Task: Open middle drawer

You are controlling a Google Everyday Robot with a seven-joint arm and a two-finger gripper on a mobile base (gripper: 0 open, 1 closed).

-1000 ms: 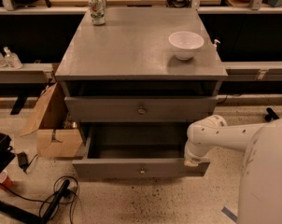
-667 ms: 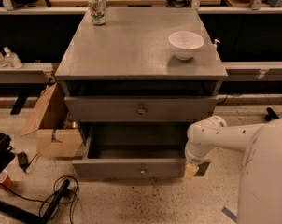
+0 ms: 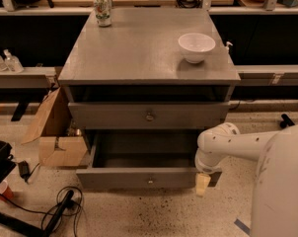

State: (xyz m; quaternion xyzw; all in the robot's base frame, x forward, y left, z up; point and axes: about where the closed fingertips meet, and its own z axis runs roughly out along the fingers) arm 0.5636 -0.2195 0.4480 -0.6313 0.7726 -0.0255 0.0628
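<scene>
The middle drawer [image 3: 119, 177] stands pulled out under the upper drawer [image 3: 109, 116], its grey inside open to view. The gripper [image 3: 203, 181] hangs at its front right corner, apparently touching it; whether it is open or closed cannot be told. The grey tabletop [image 3: 139, 48] carries a white bowl [image 3: 196, 46] and a can [image 3: 102, 10]. A cardboard box [image 3: 53, 137] and cables [image 3: 60, 209] lie on the speckled floor [image 3: 154, 211].

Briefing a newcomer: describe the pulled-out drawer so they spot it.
Find the grey cabinet with the white bowl on top. The middle drawer is the pulled-out one, grey inside showing, beneath the upper drawer front; the gripper sits at its right corner.
</scene>
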